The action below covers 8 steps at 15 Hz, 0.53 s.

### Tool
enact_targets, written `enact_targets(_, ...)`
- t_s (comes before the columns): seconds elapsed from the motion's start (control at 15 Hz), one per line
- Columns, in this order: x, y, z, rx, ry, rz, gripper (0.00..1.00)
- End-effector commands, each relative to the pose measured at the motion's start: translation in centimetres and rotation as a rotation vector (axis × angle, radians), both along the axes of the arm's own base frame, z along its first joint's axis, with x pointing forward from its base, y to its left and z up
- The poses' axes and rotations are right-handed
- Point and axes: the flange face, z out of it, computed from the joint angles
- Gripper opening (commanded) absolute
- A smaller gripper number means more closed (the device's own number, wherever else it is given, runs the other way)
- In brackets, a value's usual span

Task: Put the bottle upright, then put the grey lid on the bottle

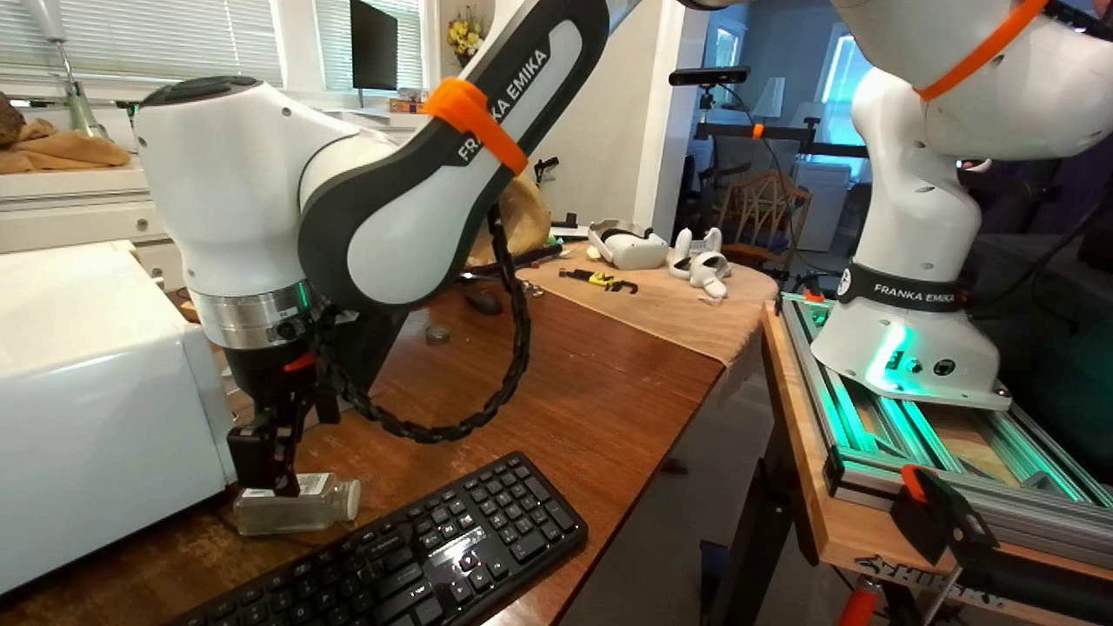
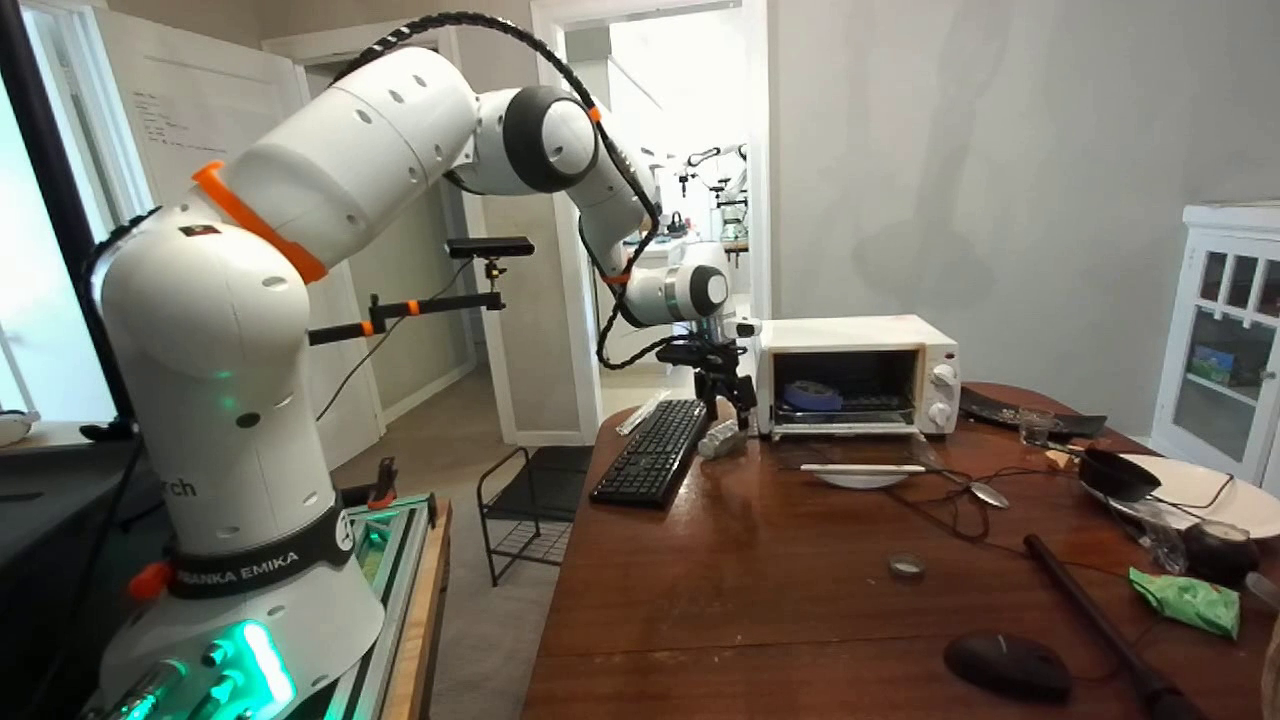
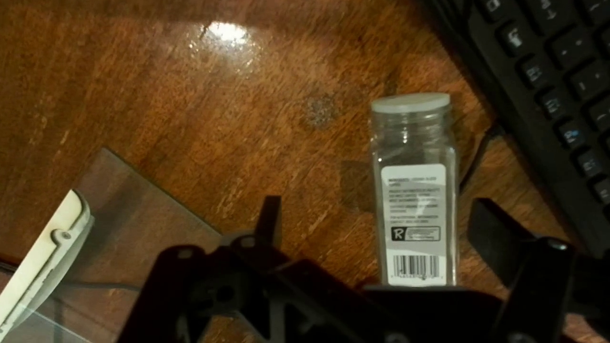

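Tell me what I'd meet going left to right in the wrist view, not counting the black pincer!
Slanting cream-coloured bar → clear, boxy, see-through bottle → flat black plastic keyboard.

Smooth, see-through plastic bottle [image 1: 297,513], paper label [image 3: 415,224], glossy wooden table [image 2: 780,600], plastic keyboard [image 2: 655,450], matt end effector [image 3: 381,218].

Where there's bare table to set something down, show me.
A broad bare patch of table lies between the keyboard and the grey lid; a smaller one, between lid and mouse. It's crowded around the bottle, with fingers, keyboard and toaster oven close by, and around the plate.
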Motion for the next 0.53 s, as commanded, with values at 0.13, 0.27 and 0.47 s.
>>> enact_targets(0.13,0.7,0.5,-2.7,-0.007,0.037,0.026,1.0)
enact_targets(0.27,0.8,0.9,-3.4,-0.009,0.033,0.038,0.73)
enact_targets(0.47,0.9,1.2,-4.0,-0.01,0.033,0.048,0.62)
